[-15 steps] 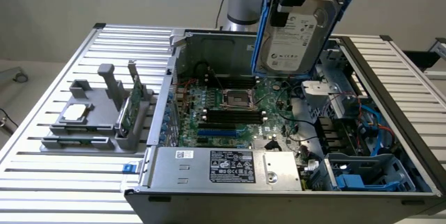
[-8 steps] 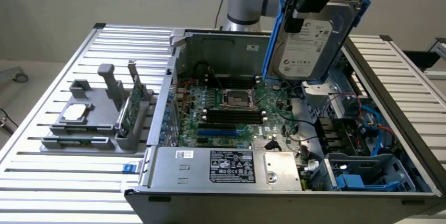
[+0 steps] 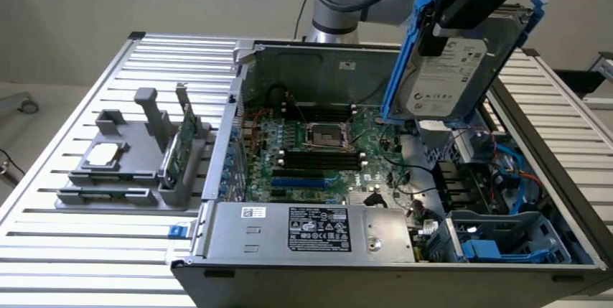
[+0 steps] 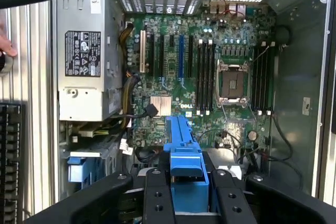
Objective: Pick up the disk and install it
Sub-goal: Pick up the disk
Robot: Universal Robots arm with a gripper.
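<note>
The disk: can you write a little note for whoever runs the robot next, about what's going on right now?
Gripper: shut on the disk, clamping its blue rail.
Disk: held up in the air, tilted, above the open computer case.
Done: the disk is picked up.
Left: installing it; it is not in the case yet.

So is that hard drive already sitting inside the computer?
No, the disk is held tilted in the gripper, up above the open computer case.
</note>
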